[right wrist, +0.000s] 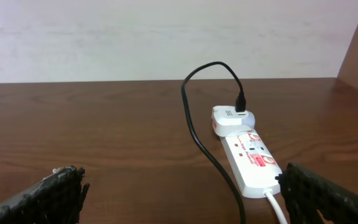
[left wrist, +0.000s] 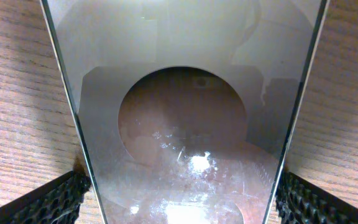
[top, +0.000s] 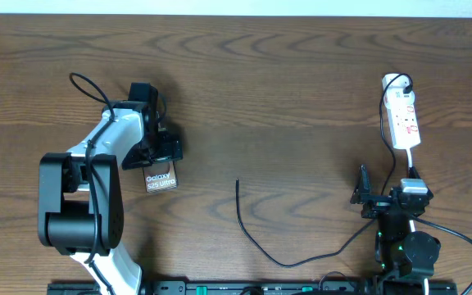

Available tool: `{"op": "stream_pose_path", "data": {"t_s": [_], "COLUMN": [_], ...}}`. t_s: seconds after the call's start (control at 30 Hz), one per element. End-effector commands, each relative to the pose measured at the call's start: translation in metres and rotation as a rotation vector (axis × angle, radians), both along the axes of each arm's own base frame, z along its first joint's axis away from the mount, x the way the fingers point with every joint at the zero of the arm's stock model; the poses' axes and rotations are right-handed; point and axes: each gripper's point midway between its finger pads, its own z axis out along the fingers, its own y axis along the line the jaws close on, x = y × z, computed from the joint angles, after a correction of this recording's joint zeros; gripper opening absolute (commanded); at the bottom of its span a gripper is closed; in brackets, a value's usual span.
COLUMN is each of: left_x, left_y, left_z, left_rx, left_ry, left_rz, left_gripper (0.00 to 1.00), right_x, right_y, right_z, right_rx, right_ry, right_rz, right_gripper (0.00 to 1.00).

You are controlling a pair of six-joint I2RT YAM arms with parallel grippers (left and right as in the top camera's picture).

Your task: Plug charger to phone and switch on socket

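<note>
On the left of the wooden table (top: 301, 98), the phone (top: 161, 179) is shown with its "Galaxy" lettering turned up. It is straddled by the open left gripper (top: 162, 161). In the left wrist view the glossy slab fills the space between the fingers (left wrist: 48, 200), and both its edges are close to them. At mid-table, well apart from the phone, the charger (top: 238, 201) is laid with its free tip on the wood. Its cable is curved away to the right and plugged into a white adapter (right wrist: 234, 118) at the far end of the socket (top: 403, 119). Near the socket's other end the right gripper (top: 388, 192) is held spread wide, with nothing between its fingers.
</note>
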Motion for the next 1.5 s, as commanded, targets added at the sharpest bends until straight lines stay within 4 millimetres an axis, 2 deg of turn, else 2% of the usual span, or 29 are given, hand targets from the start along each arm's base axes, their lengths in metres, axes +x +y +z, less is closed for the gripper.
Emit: {"op": "stream_pose_path", "data": {"t_s": [0.0,0.9,1.07,1.47], "left_x": [-0.0252,-0.0259,-0.026,-0.0253], "left_y": [0.0022,0.0022,0.0022,0.0022], "left_z": [-0.0204,-0.0203,-0.0203,-0.0204], "left_rx": [0.01,0.009,0.009,0.009], "left_ry": [0.098,0.1,0.101,0.098], "left_rz": [-0.006,-0.022,-0.022,-0.022], "left_gripper": [0.98,0.99,0.88,0.85], "right_x": [-0.0004,-0.0004,-0.0004,-0.0004], "right_y": [-0.0024,-0.0024,-0.0024,-0.0024], "right_z": [-0.0002,-0.0002,-0.0002,-0.0002], "right_rx": [0.01,0.01,0.01,0.01], "right_ry": [-0.001,-0.001,-0.001,-0.001], "right_rz": [-0.013,-0.013,-0.013,-0.013], "right_gripper": [0.99,0.99,0.99,0.99]}}
